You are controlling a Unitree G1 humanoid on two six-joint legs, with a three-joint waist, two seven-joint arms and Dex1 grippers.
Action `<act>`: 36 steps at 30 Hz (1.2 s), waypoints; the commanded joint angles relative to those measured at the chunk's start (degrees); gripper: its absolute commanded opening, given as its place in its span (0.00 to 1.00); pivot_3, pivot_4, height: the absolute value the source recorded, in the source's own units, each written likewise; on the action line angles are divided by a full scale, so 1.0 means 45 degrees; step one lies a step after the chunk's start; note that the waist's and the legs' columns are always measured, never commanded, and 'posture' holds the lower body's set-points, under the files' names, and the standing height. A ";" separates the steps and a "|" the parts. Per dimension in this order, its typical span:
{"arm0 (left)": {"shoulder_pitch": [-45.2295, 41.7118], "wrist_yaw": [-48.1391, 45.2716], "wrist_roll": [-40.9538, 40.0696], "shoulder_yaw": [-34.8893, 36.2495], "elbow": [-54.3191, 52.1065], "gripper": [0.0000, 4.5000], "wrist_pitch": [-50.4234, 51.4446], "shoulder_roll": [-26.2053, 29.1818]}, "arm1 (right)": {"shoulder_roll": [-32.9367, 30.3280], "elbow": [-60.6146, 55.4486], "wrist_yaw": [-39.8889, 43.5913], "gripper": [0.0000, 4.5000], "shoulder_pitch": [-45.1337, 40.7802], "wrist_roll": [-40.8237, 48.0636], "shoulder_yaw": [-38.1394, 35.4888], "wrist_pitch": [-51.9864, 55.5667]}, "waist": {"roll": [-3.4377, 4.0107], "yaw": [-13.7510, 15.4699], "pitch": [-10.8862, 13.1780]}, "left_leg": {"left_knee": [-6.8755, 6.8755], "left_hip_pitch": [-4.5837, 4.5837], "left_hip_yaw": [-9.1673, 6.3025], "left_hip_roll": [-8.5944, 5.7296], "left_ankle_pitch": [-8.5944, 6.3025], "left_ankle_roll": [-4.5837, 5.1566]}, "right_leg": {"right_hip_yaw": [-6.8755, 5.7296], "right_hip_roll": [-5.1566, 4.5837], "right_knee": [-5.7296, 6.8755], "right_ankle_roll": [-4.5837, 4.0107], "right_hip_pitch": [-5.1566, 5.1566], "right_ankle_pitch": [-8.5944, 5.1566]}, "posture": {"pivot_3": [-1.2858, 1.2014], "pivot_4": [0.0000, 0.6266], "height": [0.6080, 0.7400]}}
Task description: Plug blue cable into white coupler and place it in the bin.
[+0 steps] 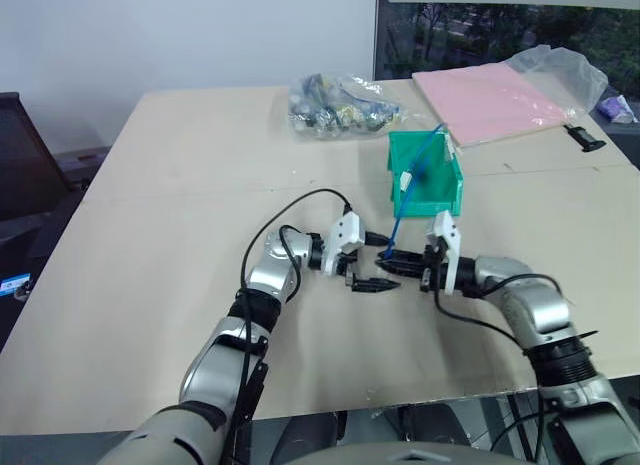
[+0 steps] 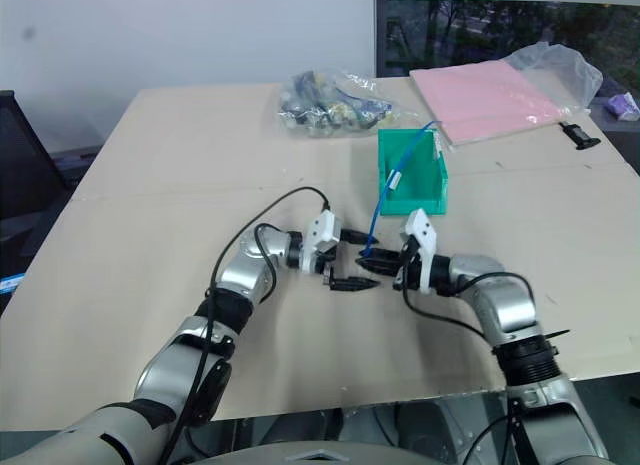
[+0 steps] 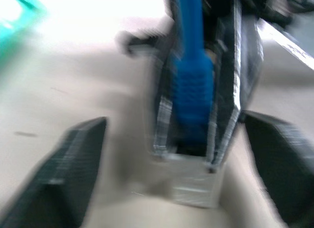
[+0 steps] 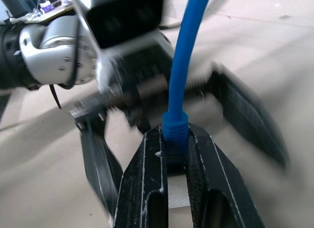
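Because the blue cable (image 1: 405, 200) is thin, light and limp, it likely needs holding at its stiffer blue boot, where the right gripper (image 4: 174, 162) is clamped on it; the slack above will probably trail and swing freely. From that grip the cable arcs up and over into the bin (image 1: 440, 190), which stands on the table (image 1: 150, 235) just beyond both hands, so its far end already lies inside. A pale boxy piece below the boot, seen in the left wrist view, may be the white coupler (image 3: 194, 186), though blur prevents certainty. Facing the right hand, the left gripper (image 1: 378, 270) stands spread wide, its fingers (image 3: 64, 179) flanking the plug end without visibly touching it and grasping nothing. The clear plug latch is judged fragile, so squeezing belongs on the boot.
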 commanded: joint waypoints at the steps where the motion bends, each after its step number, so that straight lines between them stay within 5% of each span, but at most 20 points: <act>1: 0.0513 0.2551 -0.0978 0.0975 -0.5187 0.99 0.3651 0.0424 | -0.0757 -0.0804 -0.0914 0.00 -0.1835 0.1347 -0.1450 0.2587 | -0.0003 -0.0119 0.0031 | 0.0005 -0.0024 -0.0002 -0.0001 0.0000 0.0000 | 0.0005 -0.0003 -0.0001 0.0000 -0.0016 0.0000 | 0.52 0.24 1.00; 6: 0.0228 0.5765 -0.1328 0.1697 -0.8539 0.99 0.8214 0.0623 | -0.1193 0.3139 -0.1806 0.00 -0.5234 0.0560 -0.1945 0.3433 | -0.0006 -0.0118 0.0038 | 0.0001 -0.0035 0.0002 -0.0010 0.0000 0.0000 | -0.0003 -0.0005 -0.0011 0.0001 -0.0028 0.0001 | 0.52 0.24 1.00; 12: -0.0029 0.7452 -0.1465 0.1552 -0.9916 0.99 1.0255 0.0700 | -0.0916 0.8885 -0.1627 0.00 -0.8347 -0.1495 -0.1264 0.1139 | -0.0011 -0.0127 0.0046 | -0.0010 -0.0032 0.0032 -0.0008 0.0000 -0.0001 | 0.0009 -0.0003 -0.0020 -0.0003 -0.0031 0.0004 | 0.52 0.24 1.00; 15: -0.0066 0.7897 -0.1712 0.1550 -1.0078 1.00 1.0448 0.0573 | -0.0586 1.0888 -0.2120 0.23 -0.9466 -0.2363 -0.1362 -0.0648 | -0.0005 -0.0171 0.0060 | -0.0008 -0.0053 0.0047 -0.0007 0.0001 -0.0002 | 0.0017 -0.0009 -0.0051 -0.0003 -0.0036 0.0005 | 0.52 0.24 1.00; 22: 0.0046 0.7885 -0.1937 0.1116 -1.0276 1.00 0.9739 0.0878 | -0.1011 1.2792 -0.3734 0.96 -1.0398 -0.3964 -0.1666 -0.4078 | 0.0002 -0.0166 0.0083 | -0.0011 -0.0059 0.0046 -0.0008 0.0002 -0.0005 | 0.0010 -0.0012 -0.0063 -0.0003 -0.0039 0.0005 | 0.52 0.24 1.00; 27: 0.0658 0.7546 -0.2293 0.1111 -1.0943 1.00 0.8676 0.1090 | -0.1841 1.1174 -0.3547 0.99 -0.8855 -0.3638 -0.2554 -0.4614 | 0.0003 -0.0155 0.0085 | -0.0011 -0.0065 0.0049 -0.0014 0.0002 -0.0004 | 0.0002 -0.0022 -0.0073 -0.0003 -0.0032 0.0005 | 0.52 0.24 1.00; 33: 0.4408 0.7583 -0.2128 0.2309 -1.2107 1.00 0.7231 0.2419 | -0.2517 0.2557 -0.0441 0.99 -0.1263 -0.0518 -0.4397 -0.4632 | 0.0033 -0.0192 0.0097 | -0.0010 -0.0061 0.0055 0.0029 0.0002 -0.0003 | 0.0007 0.0008 -0.0071 -0.0003 -0.0037 0.0003 | 0.52 0.24 1.00; 36: 0.6620 0.7541 -0.2333 0.2684 -1.2575 1.00 0.6469 0.2604 | -0.2833 0.0443 0.0258 0.99 0.1783 0.0084 -0.4683 -0.4299 | 0.0104 -0.0175 0.0151 | -0.0016 -0.0050 0.0069 0.0023 0.0001 -0.0002 | 0.0042 0.0010 -0.0067 -0.0004 -0.0039 0.0006 | 0.52 0.24 1.00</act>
